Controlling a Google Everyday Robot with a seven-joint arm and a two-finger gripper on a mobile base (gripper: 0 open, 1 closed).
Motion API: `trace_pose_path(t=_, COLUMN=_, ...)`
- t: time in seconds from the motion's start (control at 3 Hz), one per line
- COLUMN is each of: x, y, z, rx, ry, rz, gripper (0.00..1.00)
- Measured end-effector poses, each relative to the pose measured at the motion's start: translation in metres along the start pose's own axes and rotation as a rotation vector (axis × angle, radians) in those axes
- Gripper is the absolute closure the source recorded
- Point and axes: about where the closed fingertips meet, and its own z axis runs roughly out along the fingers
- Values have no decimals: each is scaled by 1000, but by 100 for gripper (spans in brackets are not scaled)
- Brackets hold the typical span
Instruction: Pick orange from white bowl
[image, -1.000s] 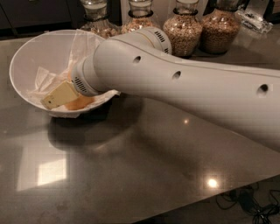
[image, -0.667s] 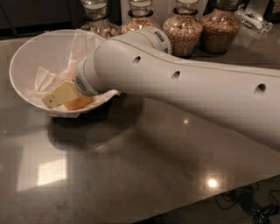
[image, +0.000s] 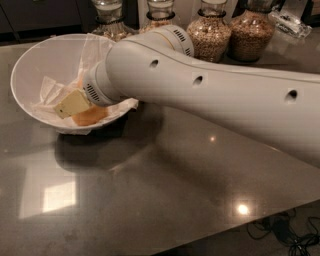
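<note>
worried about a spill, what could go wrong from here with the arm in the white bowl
The tool is inside the white bowl by the orange; pressing could slide or tip the bowl. The paper lining might snag. Lifting, the arm could knock the grain jars behind it.

Dim, warm light falls from above. The white bowl (image: 30, 65) is the brightest thing. The jaws of the gripper (image: 75, 103) sit low inside it, at the lit end of the arm (image: 210, 95). Bowl and arm cast a soft shadow on the glossy dark worktop (image: 150, 210) just in front of the bowl. Further in front lies a pale square reflection (image: 57, 196), and two small glints (image: 243, 209) shine well to the bowl's right. The glass jars (image: 210, 35) behind the bowl stand in gloom.
</note>
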Motion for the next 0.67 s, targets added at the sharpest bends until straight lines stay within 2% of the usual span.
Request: trace_pose_path(t=0.67, x=12, y=-8, z=9, rx=11, ry=62, rz=43, gripper=15)
